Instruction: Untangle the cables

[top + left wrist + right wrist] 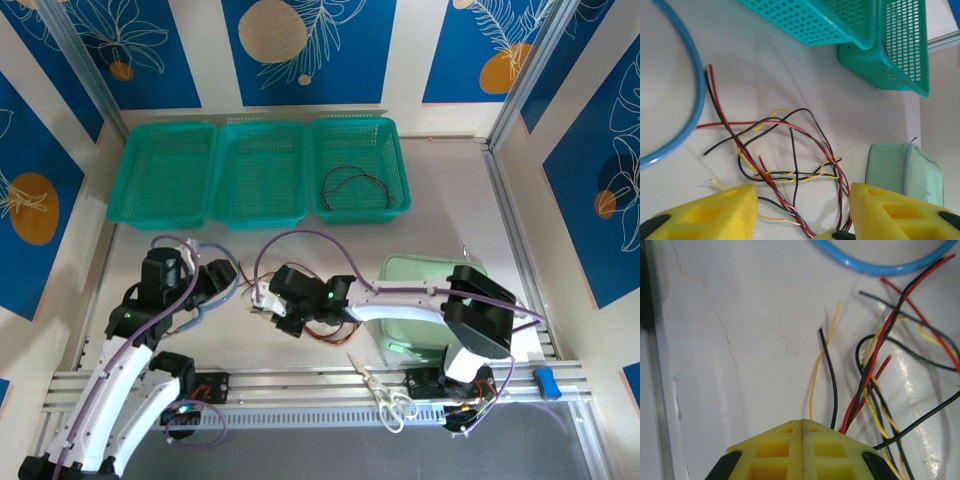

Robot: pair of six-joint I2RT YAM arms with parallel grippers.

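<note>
The cables (790, 150) are thin red, black and yellow wires lying in a tangle on the white table, partly under the right arm (322, 330). My left gripper (802, 205) is open above the left edge of the tangle, with several strands crossing between its yellow fingers (715, 212). It sits left of the tangle (222, 285). My right gripper (802, 424) is shut. A yellow, a black and a red strand (815, 370) run in under its tip. It points left at the tangle's edge (268, 308). One dark cable (350, 182) lies coiled in the right basket.
Three teal baskets (165, 205) (260, 212) (398, 150) line the back. A light-blue stethoscope tube (696, 100) curves beside the tangle (880, 266). A pale green pouch (420, 290) lies right of the cables (905, 172). Scissors (385, 395) rest on the front rail.
</note>
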